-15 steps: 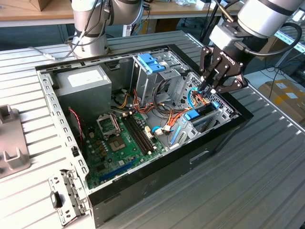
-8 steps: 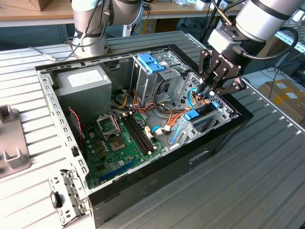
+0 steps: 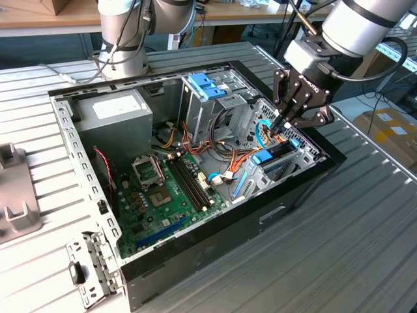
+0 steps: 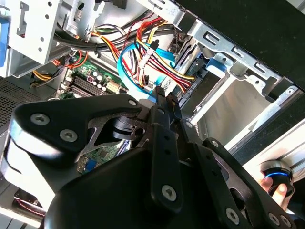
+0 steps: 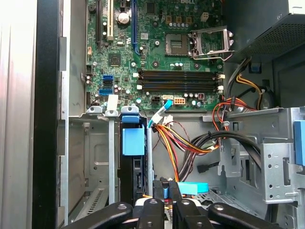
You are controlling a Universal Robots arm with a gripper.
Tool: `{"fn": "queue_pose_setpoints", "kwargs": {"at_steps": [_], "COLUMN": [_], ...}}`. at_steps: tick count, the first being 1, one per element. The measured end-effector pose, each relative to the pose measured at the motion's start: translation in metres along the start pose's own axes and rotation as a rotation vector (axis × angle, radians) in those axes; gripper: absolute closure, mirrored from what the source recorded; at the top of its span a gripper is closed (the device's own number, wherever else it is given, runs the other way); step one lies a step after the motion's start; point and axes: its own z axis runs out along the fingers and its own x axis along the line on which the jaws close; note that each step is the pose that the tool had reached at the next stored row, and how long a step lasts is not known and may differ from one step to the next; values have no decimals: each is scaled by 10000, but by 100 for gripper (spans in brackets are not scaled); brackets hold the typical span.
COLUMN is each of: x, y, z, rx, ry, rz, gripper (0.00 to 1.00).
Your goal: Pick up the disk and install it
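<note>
The disk (image 5: 132, 143) stands on edge in the drive cage (image 3: 287, 160) at the right of the exterior view, its blue carrier uppermost. Treat it as stiff, fairly heavy and shock-sensitive — take it by the carrier's long edges. The gripper (image 3: 288, 125) points steeply down over the cage, its fingertips pinched onto a blue cable (image 5: 190, 188) — not the disk.

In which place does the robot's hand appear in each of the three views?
Exterior view: the hand is above the drive cage, toward the exterior view's right.
Second wrist view: the hand points at the coloured wires.
First wrist view: the hand sits beside the drive cage.
Shared landmark: the green motherboard.
</note>
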Motion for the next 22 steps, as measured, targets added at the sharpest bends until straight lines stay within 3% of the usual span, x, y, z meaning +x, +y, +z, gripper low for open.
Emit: {"fn": "queue_pose_setpoints", "kwargs": {"at_steps": [3,6,7,8,9,10,17,22], "x": [1,75,92,110,124,134,240,264], "y": [0,-2,-2,-2,-3,-3,-3,-5], "z": [2,24,29,30,31,32,54,91], "rx": [0,0,0,-1,-2,-2,-2,-2], "ry": [-1,-21,-104,-250,-352,-369,-370,-369], "rz": [0,-2,-7,-17,-24,-26,-26,-25], "gripper": [84,84,84,84,84,84,84,84]}}
